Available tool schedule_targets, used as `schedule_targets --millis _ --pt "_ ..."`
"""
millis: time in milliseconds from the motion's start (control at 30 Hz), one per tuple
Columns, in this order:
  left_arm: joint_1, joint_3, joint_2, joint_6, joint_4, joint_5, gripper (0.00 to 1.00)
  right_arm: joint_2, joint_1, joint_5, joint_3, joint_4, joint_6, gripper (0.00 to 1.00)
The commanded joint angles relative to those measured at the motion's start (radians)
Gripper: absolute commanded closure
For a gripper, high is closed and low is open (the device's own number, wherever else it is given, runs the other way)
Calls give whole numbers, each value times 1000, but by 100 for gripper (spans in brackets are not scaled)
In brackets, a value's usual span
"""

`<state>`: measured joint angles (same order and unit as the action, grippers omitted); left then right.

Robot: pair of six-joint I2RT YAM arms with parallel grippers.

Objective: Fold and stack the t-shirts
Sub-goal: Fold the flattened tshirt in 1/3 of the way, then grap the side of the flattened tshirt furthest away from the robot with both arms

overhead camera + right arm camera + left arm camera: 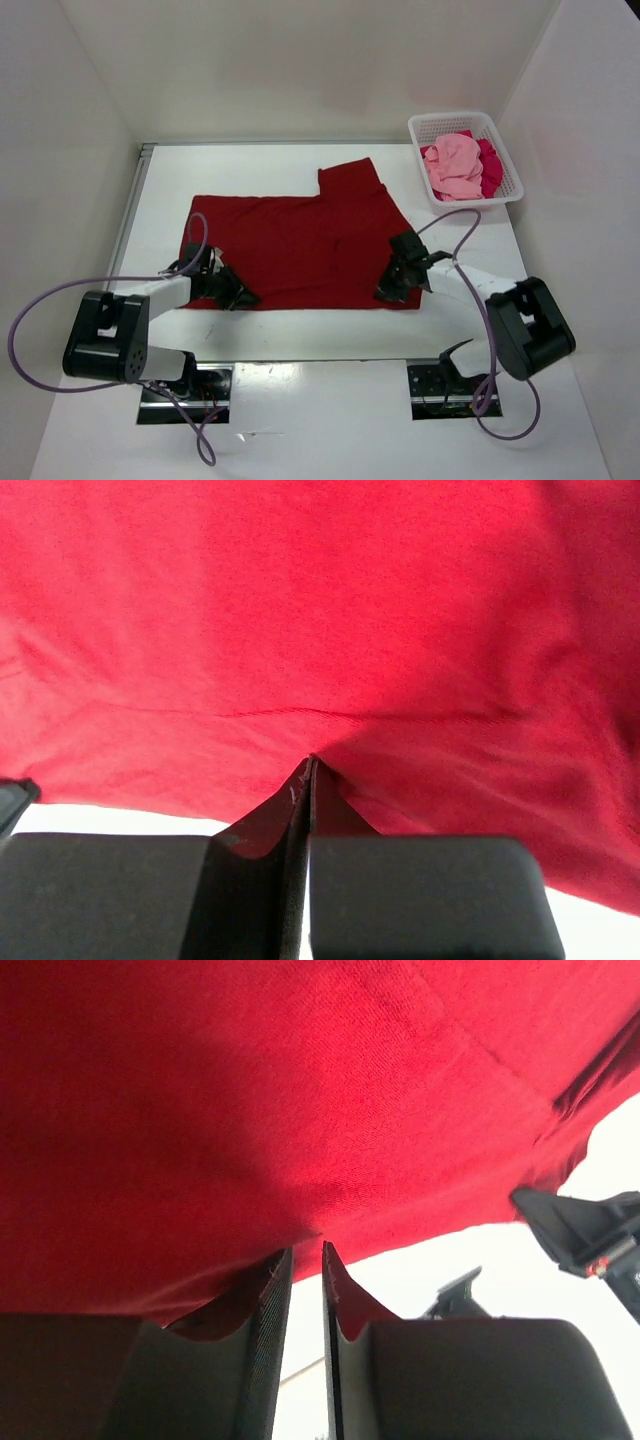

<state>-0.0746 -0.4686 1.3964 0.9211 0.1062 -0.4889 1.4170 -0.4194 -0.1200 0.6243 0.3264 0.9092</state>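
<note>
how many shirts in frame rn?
3. A dark red shirt is spread flat mid-table. A pink shirt and a magenta shirt are bunched together in the white basket at the far right corner. More could be hidden beneath those two.

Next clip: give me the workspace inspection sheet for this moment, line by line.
Surface: white table, one shirt spread on it.
Job's things: dark red t-shirt spread mid-table; light pink t-shirt and magenta t-shirt crumpled in the basket.
Clutter: white lattice basket at the far right corner.
Grippers: left gripper at the near hem, narrow gap, grip unclear; right gripper shut on the near hem.
Cables: purple cables loop beside both arms.
Surroundings: white enclosure walls; nothing else seen.
</note>
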Motion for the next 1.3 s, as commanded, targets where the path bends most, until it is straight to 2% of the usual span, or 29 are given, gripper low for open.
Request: schedule_targets --millis 0,33,133,167,233,267,300,333,400,433,467,533,567,667,733,867,1100,1267 --pt "-24 84 -66 19 219 -33 74 -110 -22 11 -51 166 51 100" --pt "-24 94 -127 19 239 -33 73 -128 -22 2 -63 166 60 100" --pt "-24 6 -143 -7 306 -54 69 -168 -10 -19 -14 190 60 94" --pt "-11 -110 -143 -22 306 -54 69 -168 -10 -20 61 200 30 86" --pt "-2 -262 -116 -42 297 -11 68 -138 -1 -9 153 209 -4 80" --pt "12 -344 -94 -54 288 56 68 -118 -1 -9 243 209 -47 76" --pt "21 -489 -42 -74 268 94 68 -62 -1 -9 283 197 -65 76" --pt "50 -551 -12 -83 216 139 68 -28 -1 -9 320 162 -84 77" --pt "108 -683 103 -93 134 269 72 72 -1 -64 441 102 -144 95" --pt "130 -723 151 -102 115 292 72 98 -1 -76 442 77 -144 96" --pt "143 -766 250 -120 115 384 73 149 -1 -87 481 60 -164 99" --pt "198 -852 359 -145 115 411 73 195 -1 -87 532 60 -190 99" --pt "219 -939 460 -154 115 411 71 210 -1 -87 575 60 -217 99" --pt "278 -1056 579 -166 133 460 61 258 -1 -116 633 51 -246 94" --pt "292 -1097 618 -206 144 515 53 287 -1 -135 661 51 -259 92" --pt "292 -1214 734 -306 217 595 46 321 -1 -168 672 40 -270 91" --pt "292 -1177 780 -355 245 605 46 359 -1 -188 683 30 -279 91" --pt "292 -1144 799 -373 245 605 52 393 8 -165 750 39 -297 87"
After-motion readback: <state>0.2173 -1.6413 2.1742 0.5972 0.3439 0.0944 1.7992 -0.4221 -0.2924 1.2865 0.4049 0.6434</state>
